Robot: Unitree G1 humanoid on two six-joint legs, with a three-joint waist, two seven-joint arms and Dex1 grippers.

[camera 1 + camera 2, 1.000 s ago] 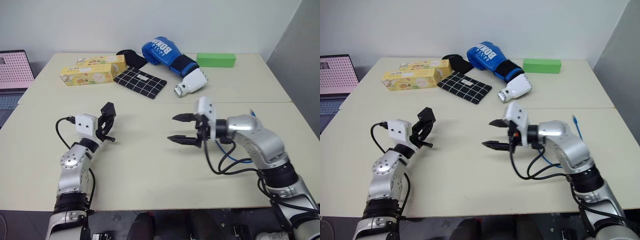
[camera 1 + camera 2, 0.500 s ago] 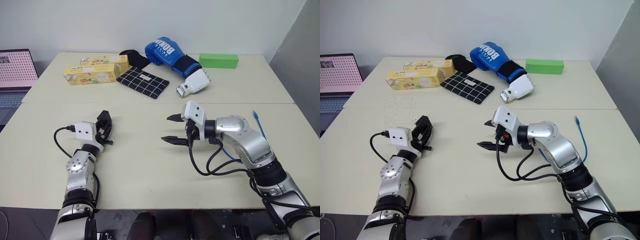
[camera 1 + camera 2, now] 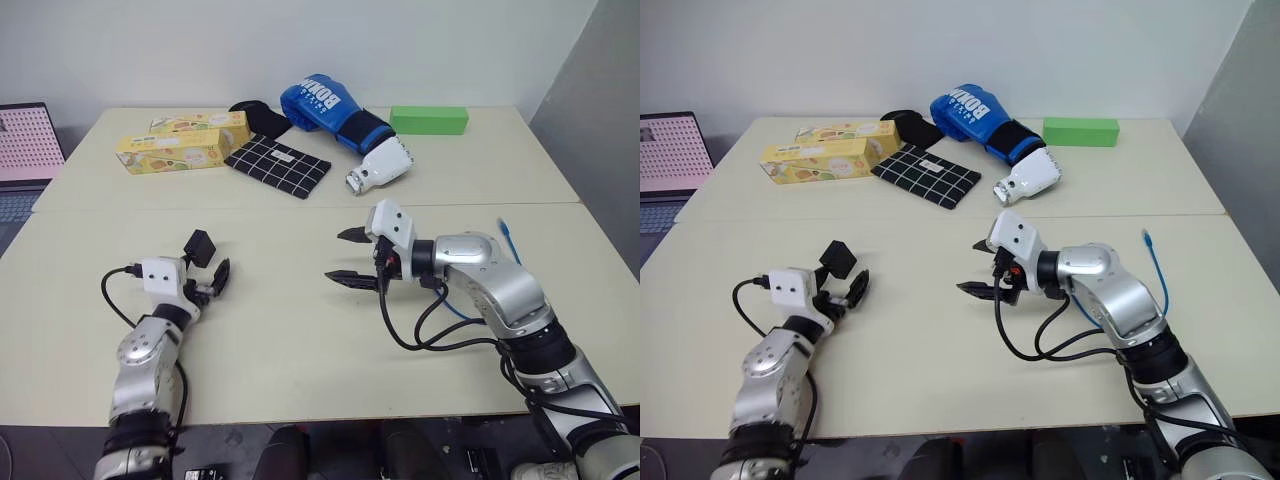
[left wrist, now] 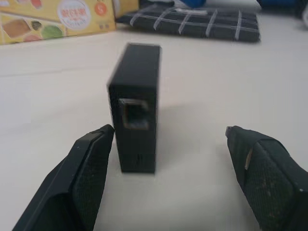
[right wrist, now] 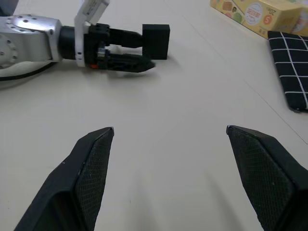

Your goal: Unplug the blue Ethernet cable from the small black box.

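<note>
Now the left gripper (image 3: pixel 208 272) has spread its jaws wide, where a second ago they were pinched shut on the small black box (image 3: pixel 198 247) and held it up off the desk (image 3: pixel 290 330); the arm has also come down and back toward the robot. In the left wrist view the box (image 4: pixel 135 106) stands on edge on the desk, its empty port facing the camera, just beyond the fingertips and close to one finger (image 4: pixel 89 168), whether touching it I cannot tell, while the other finger (image 4: pixel 262 171) is well apart from it. The right gripper (image 3: pixel 348 257) hovers over the middle of the desk with its jaws as wide as before and nothing between them, and it has hardly shifted. In the right wrist view the left gripper (image 5: pixel 139 50) and the box (image 5: pixel 156 41) lie ahead of the open fingers (image 5: pixel 89 163). The blue cable (image 3: pixel 510 245) lies unplugged on the desk on the robot's right, beyond the right arm and well apart from the box. At the far side of the desk sit a checked cloth (image 3: pixel 279 165), two yellow cartons (image 3: pixel 172 150), a blue boxing glove (image 3: pixel 335 110) and a green block (image 3: pixel 429 120). A laptop (image 3: pixel 28 135) stands off the desk's left edge.
</note>
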